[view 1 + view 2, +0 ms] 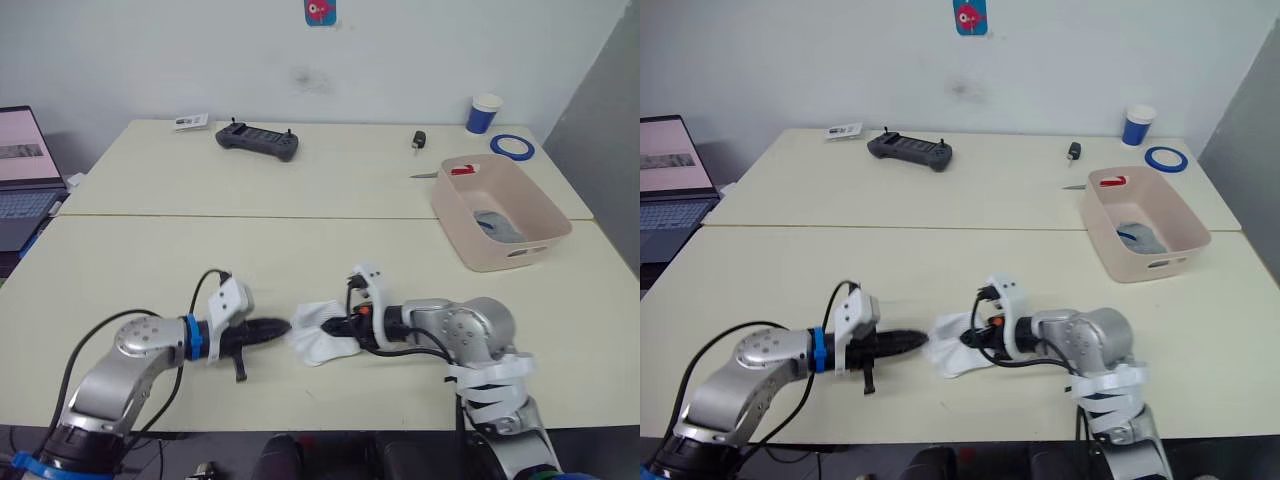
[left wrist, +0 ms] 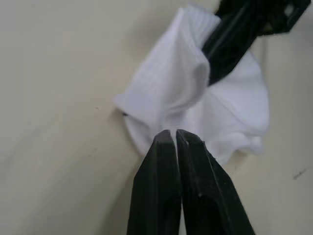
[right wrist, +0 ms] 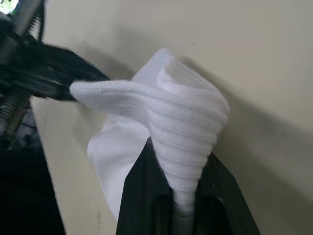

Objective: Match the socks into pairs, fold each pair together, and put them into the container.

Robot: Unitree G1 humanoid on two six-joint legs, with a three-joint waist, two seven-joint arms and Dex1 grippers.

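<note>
A bunched pair of white ankle socks (image 1: 320, 333) is being held near the front edge of the cream-coloured bench (image 1: 300, 250), between the two arms. The right pincer (image 3: 183, 196) is being kept clamped on a rolled fold of the white fabric, as the right wrist view shows, with the cloth pinched between its black fingers (image 3: 142, 191). The left pincer (image 2: 175, 139) is being pressed tip-first against the opposite side of the same bundle; its fingers are being held together, and whether any fabric is being caught between them cannot be told.

The pale pink rectangular plastic bin (image 1: 530, 215) is being kept well apart from the socks, toward the far right of the bench, and a grey sock (image 1: 497, 225) is lying inside it. Beyond the bin, a blue-and-white paper cup (image 1: 484, 112) and a blue tape roll (image 1: 511, 147) are standing near the bench's far edge. A dark handheld controller (image 1: 257, 140) is resting at the far side.
</note>
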